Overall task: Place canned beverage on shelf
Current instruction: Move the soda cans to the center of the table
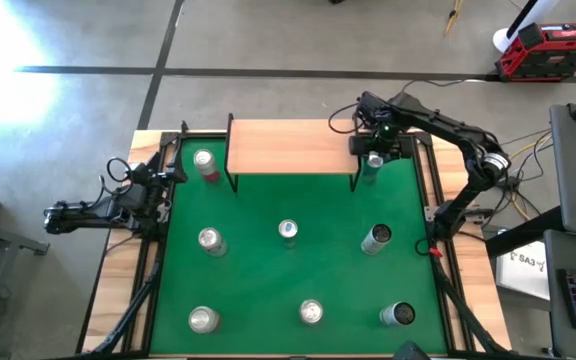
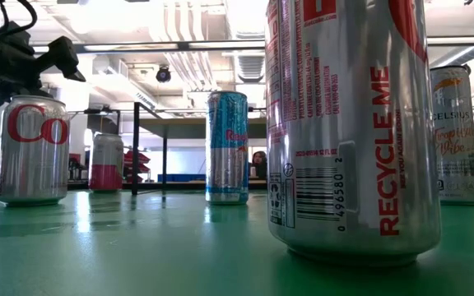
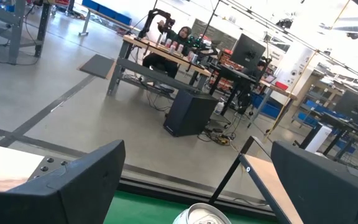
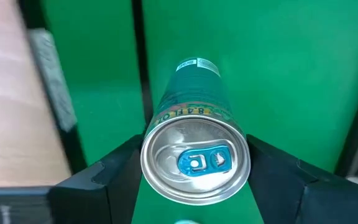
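Filling the right wrist view, a slim green can (image 4: pixel 194 158) with a silver lid and blue tab stands directly between the right gripper's (image 4: pixel 194 177) two dark fingers (image 4: pixel 114 177), which sit tight against its sides near the top; the jaws look closed on the can, though whether the grip is fully firm I cannot tell. Seen from above, this gripper (image 1: pixel 372 158) is at the near right corner of the shelf (image 1: pixel 290 145), whose wooden top lies just beside and beyond the gripper, with the can (image 1: pixel 369 170) standing on the green mat (image 1: pixel 288 275) right under it by a black shelf leg. My reading is that the grasp step is in hand. Next comes a short carry away from the shelf, out over the green mat, then setting the can down there. Off to the side, well away, the left gripper (image 1: pixel 168 158) waits with its fingers (image 3: pixel 73 183) spread wide and empty.
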